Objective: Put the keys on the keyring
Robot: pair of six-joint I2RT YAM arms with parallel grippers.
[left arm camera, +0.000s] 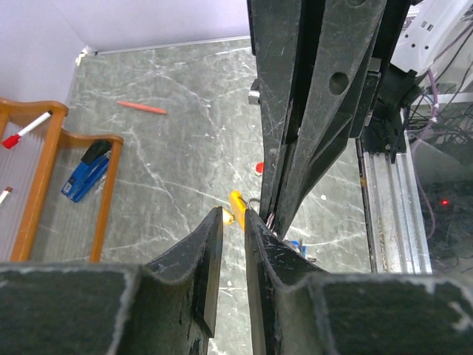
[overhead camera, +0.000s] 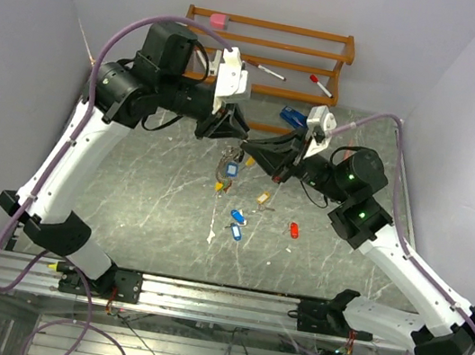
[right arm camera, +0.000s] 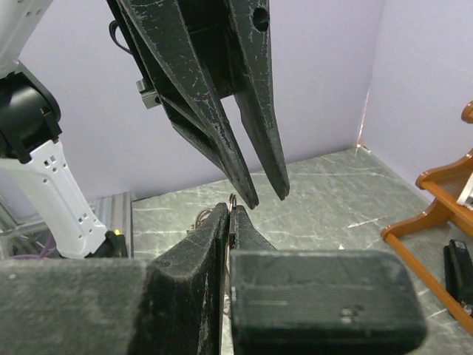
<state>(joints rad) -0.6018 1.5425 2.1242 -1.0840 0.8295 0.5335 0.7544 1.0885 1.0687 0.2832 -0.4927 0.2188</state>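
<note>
My right gripper is shut on the thin wire keyring, whose loop pokes out above its fingertips. In the top view the keyring hangs below with a blue-tagged key and a yellow tag. My left gripper is open, its tips just above the right gripper's tips. In the left wrist view the yellow tag shows just beyond my open left gripper. Loose keys lie on the table: tan, two blue, red.
A wooden rack stands at the back with markers and a pink block. A blue stapler lies by the rack. A red marker lies on the table. A metal rail runs along the near edge.
</note>
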